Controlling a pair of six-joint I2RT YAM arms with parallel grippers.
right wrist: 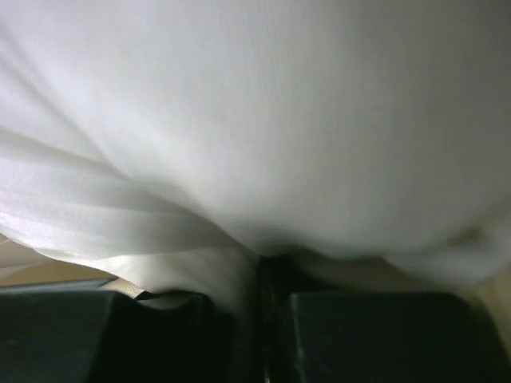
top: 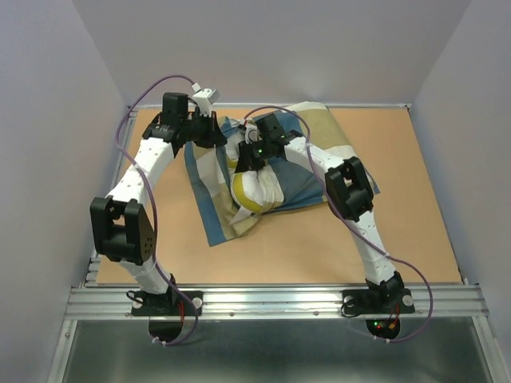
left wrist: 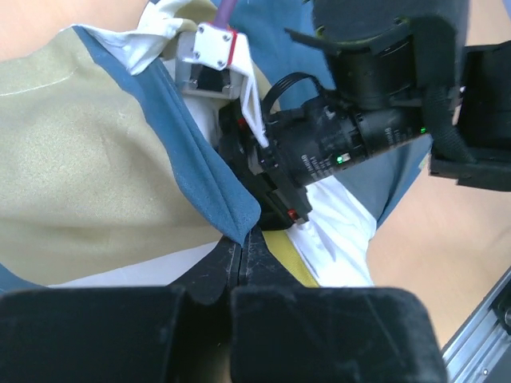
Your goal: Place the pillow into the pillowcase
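Note:
The pillowcase (top: 209,187), in blue, tan and cream blocks, lies crumpled at the middle back of the table. The white pillow (top: 255,191) with its yellow edge pokes out of its near side. My left gripper (top: 217,136) is shut on a blue fold of the pillowcase (left wrist: 96,152) at the fingertips (left wrist: 242,235). My right gripper (top: 243,163) reaches down beside it and is shut on the white pillow cloth (right wrist: 255,120), pinched at the fingertips (right wrist: 259,275). In the left wrist view the pillow (left wrist: 339,227) lies under the right gripper (left wrist: 283,209).
The brown table (top: 415,199) is walled at the left, back and right. An aluminium rail (top: 279,299) runs along the near edge with both arm bases on it. Purple cables (top: 160,84) loop above the arms.

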